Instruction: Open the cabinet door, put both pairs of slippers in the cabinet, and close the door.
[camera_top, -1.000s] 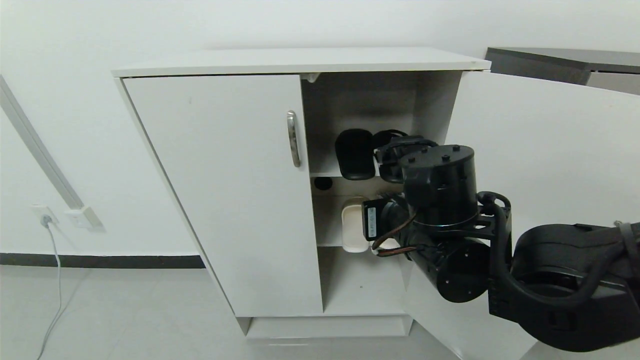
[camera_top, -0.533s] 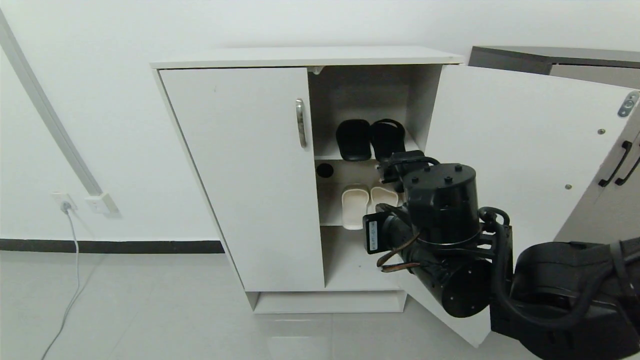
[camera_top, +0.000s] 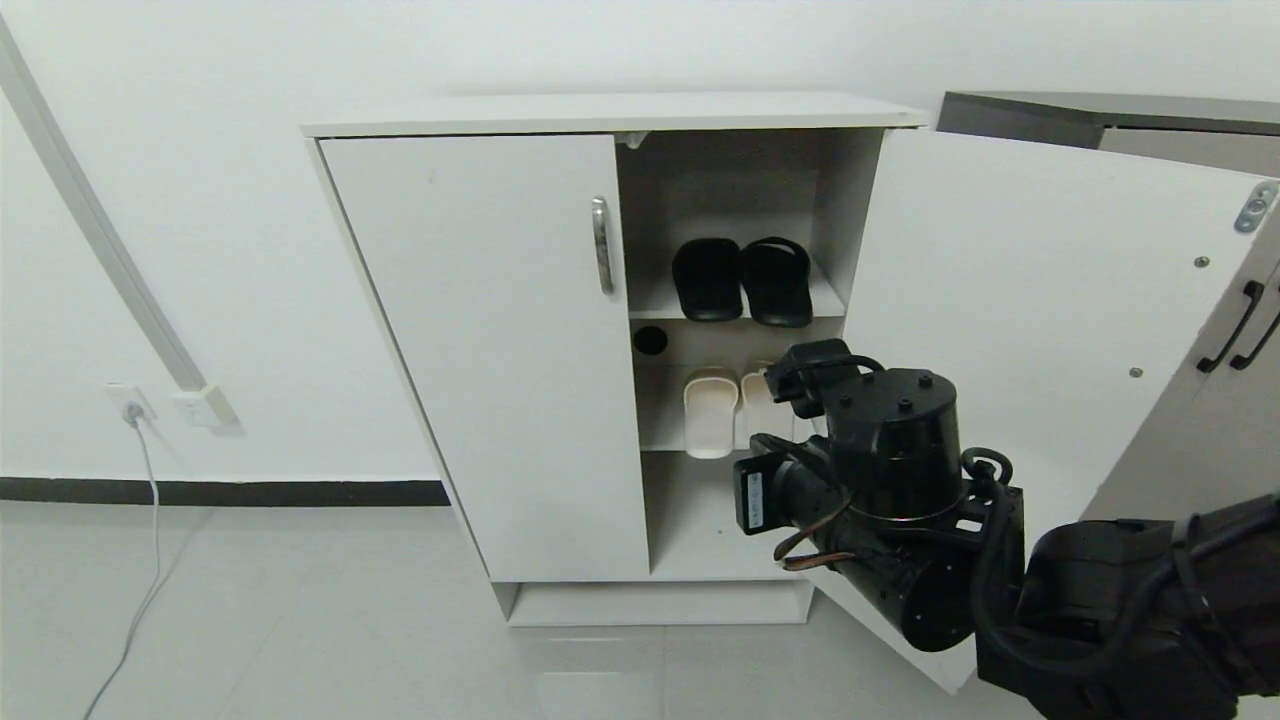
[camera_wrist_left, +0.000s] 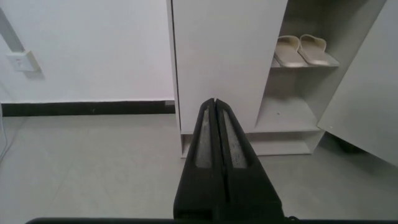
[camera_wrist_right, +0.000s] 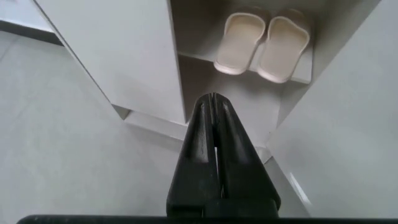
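Inside white cabinet (camera_top: 480, 350), right door (camera_top: 1020, 300) swung wide: black slippers (camera_top: 740, 280), upper shelf (camera_top: 828, 298); cream slippers (camera_top: 710, 412), shelf below (camera_top: 660, 440); right gripper (camera_wrist_right: 213, 99) before the opening and left gripper (camera_wrist_left: 214, 104), each with fingers pressed together.

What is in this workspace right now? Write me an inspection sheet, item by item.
Surface: pale tiled floor.
Job's things: cabinet, right door open, left door shut; black slippers on upper shelf, cream slippers on the shelf below.
Clutter: nothing seen.
End effectors: left end effector shut, empty; right end effector shut, empty.
Cables: cord from wall socket to floor.
Surroundings: white wall, slanted conduit, grey cabinet at right.
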